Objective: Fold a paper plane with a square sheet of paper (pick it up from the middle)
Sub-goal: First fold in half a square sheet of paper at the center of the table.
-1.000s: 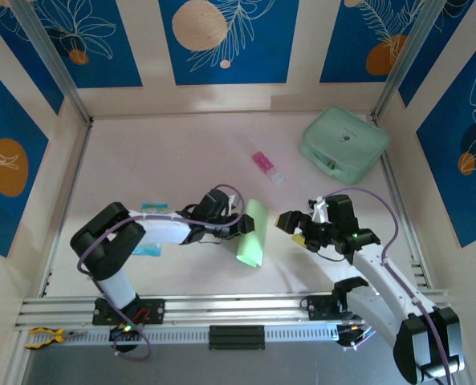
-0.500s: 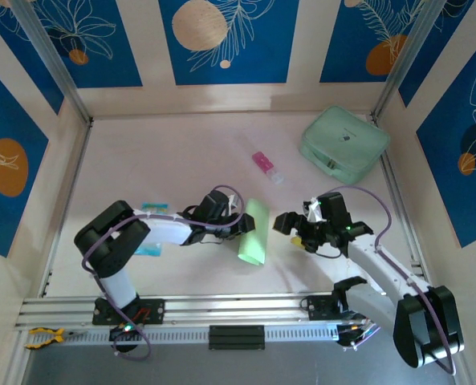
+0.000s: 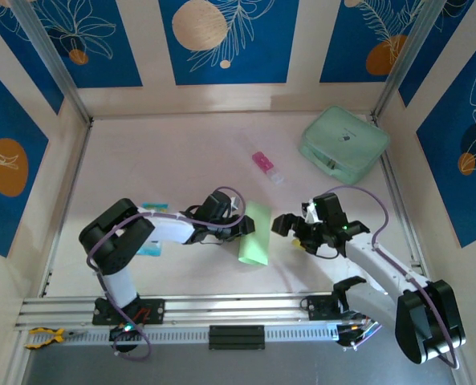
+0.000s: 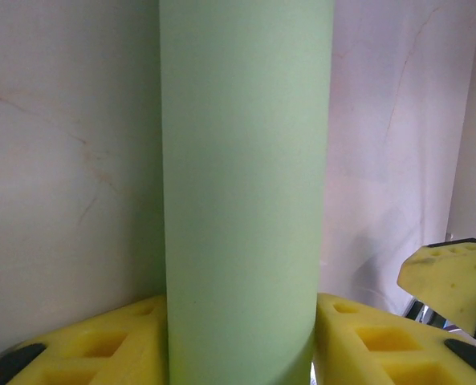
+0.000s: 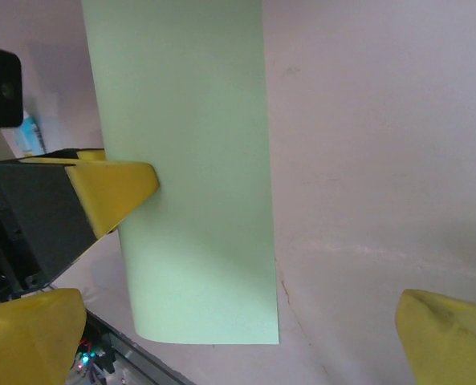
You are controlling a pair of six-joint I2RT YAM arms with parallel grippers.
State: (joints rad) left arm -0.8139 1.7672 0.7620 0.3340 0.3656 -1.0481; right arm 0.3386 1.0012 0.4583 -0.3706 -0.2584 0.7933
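Pinching the lime-green sheet of paper [image 3: 255,233] along its left long side with the left gripper [image 3: 240,228], squeezing a soft, rounded fold between the yellow pads [image 4: 382,341] (not a sharp crease, going by the left wrist view). Lying as a narrow strip, already doubled over, somewhat toward the near edge of the table [image 3: 165,160] and roughly midway between its left and right edges, well apart from the mint-green case [image 3: 343,144] in the far right corner. Running lengthwise from the near edge toward the far edge, leaning a little rightward at the far end, and so presenting one long side to each arm. Facing the strip's free right side with the right gripper [image 3: 289,224], holding its fingers wide apart, near the paper at about mid-length but not touching it. Judging the coming move as turning on exactly that relation: coming in crosswise to the long axis, from the right, toward the left gripper's pads. Probably needing a low, level entry, since thin paper lying this flat offers little edge to catch. Favouring the right arm for the next press or fold, being the nearer to the free side, and leaving the left as the anchor.
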